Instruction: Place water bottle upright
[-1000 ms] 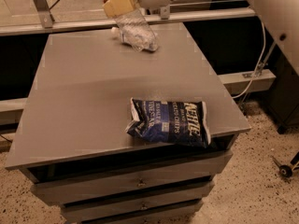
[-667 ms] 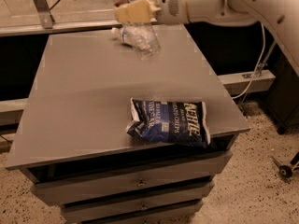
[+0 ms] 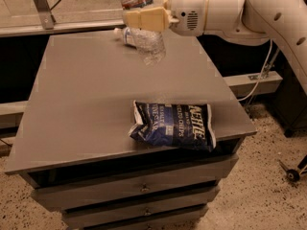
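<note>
One hand (image 3: 139, 19) does all the work, and you have it over the far side of the bench (image 3: 81, 99), its pale fingers pinched around the middle of the water bottle (image 3: 149, 46). The bottle sits inside the grip itself, so no reach is left; what matters is its long axis. That axis runs close to vertical, with the neck end up and passing out of the top of the view, and the ribbed base down and leaning a little to the right. The base seems to hang above the bench surface rather than rest on it, though this angle does not settle that. Your next move, as I judge it, is to square the lean and lower straight down onto bare bench. A second bottle (image 3: 123, 33) lies on its side just behind the held one, so keep the base off it. The blue chip bag (image 3: 172, 126) lies well apart, near the front edge.
</note>
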### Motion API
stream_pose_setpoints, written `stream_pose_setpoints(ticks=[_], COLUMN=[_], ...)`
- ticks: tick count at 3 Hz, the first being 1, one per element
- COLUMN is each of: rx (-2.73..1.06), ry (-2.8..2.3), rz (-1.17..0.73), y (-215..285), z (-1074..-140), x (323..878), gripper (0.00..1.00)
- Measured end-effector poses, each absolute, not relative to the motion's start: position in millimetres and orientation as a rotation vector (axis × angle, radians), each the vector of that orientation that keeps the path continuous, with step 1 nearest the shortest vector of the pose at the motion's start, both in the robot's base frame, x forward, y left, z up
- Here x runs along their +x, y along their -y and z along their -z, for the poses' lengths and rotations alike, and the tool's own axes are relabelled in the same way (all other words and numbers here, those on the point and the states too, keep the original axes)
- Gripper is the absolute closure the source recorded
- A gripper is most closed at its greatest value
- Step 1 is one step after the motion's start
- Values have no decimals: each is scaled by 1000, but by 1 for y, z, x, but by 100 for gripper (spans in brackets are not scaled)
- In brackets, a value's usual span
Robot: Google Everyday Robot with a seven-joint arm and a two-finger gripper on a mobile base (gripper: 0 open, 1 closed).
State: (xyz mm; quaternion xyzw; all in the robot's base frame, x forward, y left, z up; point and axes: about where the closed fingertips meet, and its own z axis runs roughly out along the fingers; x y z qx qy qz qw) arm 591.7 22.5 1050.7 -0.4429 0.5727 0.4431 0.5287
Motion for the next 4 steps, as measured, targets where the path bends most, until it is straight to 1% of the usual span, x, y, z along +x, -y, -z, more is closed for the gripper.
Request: stream_pose_setpoints(ticks=[2,3,4], rx=[-1027,-966,-919], ry=[-1329,-1278,-1261], rz=[-1088,-1146,-1180], y=[-20,-10,13], z=[-1036,-1009,-978], x=[601,616,630], gripper=[100,100,100])
